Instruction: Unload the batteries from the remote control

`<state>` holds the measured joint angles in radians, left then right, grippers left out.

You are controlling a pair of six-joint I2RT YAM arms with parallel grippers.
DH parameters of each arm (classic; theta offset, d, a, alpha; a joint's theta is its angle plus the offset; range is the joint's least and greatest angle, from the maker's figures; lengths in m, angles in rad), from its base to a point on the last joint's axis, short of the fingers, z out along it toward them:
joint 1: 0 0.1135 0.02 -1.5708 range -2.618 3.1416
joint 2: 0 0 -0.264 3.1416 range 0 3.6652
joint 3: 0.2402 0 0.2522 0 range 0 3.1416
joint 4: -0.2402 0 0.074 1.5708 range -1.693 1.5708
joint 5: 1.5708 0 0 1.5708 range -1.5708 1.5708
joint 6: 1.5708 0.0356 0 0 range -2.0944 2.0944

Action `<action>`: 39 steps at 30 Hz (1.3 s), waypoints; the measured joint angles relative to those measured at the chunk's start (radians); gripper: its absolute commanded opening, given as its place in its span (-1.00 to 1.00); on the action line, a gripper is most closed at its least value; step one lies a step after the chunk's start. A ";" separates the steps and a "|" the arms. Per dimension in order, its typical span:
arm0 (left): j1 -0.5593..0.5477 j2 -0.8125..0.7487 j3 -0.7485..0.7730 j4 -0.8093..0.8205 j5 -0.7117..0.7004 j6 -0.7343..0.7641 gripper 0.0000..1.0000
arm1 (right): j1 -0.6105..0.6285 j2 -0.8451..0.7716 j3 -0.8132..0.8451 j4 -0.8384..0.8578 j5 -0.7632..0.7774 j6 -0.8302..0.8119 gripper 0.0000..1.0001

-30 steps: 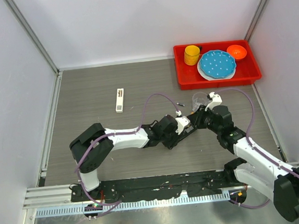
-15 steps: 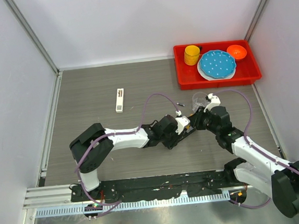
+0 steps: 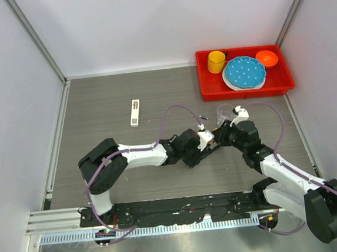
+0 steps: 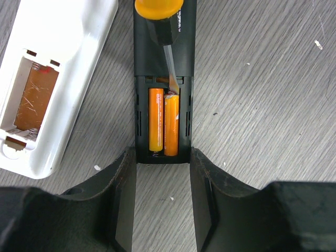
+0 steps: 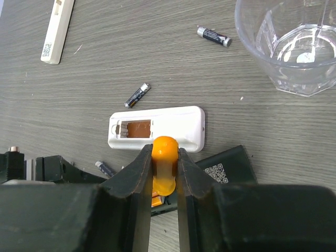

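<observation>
A black remote (image 4: 163, 79) lies back up with its compartment open. Two orange batteries (image 4: 156, 119) lie side by side in it. My left gripper (image 4: 163, 157) is shut on the near end of this remote, one finger on each side. My right gripper (image 5: 164, 157) is shut on the orange handle of a screwdriver (image 5: 165, 149). The screwdriver blade (image 4: 170, 71) reaches down to the far end of the right-hand battery (image 4: 171, 126). In the top view the two grippers meet at mid-table, left (image 3: 208, 143) and right (image 3: 221, 134).
A white remote (image 5: 157, 128) with an empty compartment lies beside the black one. Loose dark batteries (image 5: 137, 95) (image 5: 214, 36) (image 5: 105, 168) lie around it. A clear cup (image 5: 294, 47) stands at the far right. A white strip (image 3: 135, 112) lies at the left. A red tray (image 3: 245, 93) holds dishes.
The right arm has shifted slightly. Nothing else has moved.
</observation>
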<state>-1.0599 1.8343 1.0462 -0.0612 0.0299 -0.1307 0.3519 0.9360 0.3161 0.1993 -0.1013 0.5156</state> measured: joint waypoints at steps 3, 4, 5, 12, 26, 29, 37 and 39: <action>0.000 0.000 0.000 -0.001 0.001 0.000 -1.00 | 0.000 0.027 -0.002 0.027 -0.001 0.013 -0.98; 0.000 0.000 0.001 -0.002 0.001 0.000 -1.00 | 0.001 0.033 -0.002 0.034 -0.001 0.014 -0.98; 0.000 0.000 0.001 -0.002 0.001 0.000 -1.00 | 0.001 0.037 -0.002 0.040 -0.002 0.014 -0.98; 0.000 0.001 0.004 -0.007 0.002 0.000 -1.00 | 0.001 0.037 -0.002 0.043 -0.014 0.014 -0.98; 0.000 0.005 0.016 -0.029 0.002 0.001 -1.00 | -0.008 0.071 -0.008 0.088 -0.048 0.064 -0.99; 0.001 0.005 0.018 -0.035 0.002 0.002 -1.00 | -0.011 0.081 -0.015 0.114 -0.054 0.078 -0.98; 0.002 0.005 0.025 -0.053 0.001 0.003 -1.00 | -0.014 0.086 -0.020 0.155 -0.067 0.113 -0.98; 0.002 0.005 0.027 -0.056 0.001 0.004 -1.00 | -0.015 0.084 -0.019 0.187 -0.083 0.145 -0.98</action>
<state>-1.0580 1.8397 1.0729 -0.1169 0.0311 -0.1268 0.3367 1.0199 0.2966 0.3859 -0.1844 0.6601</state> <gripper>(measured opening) 0.423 0.247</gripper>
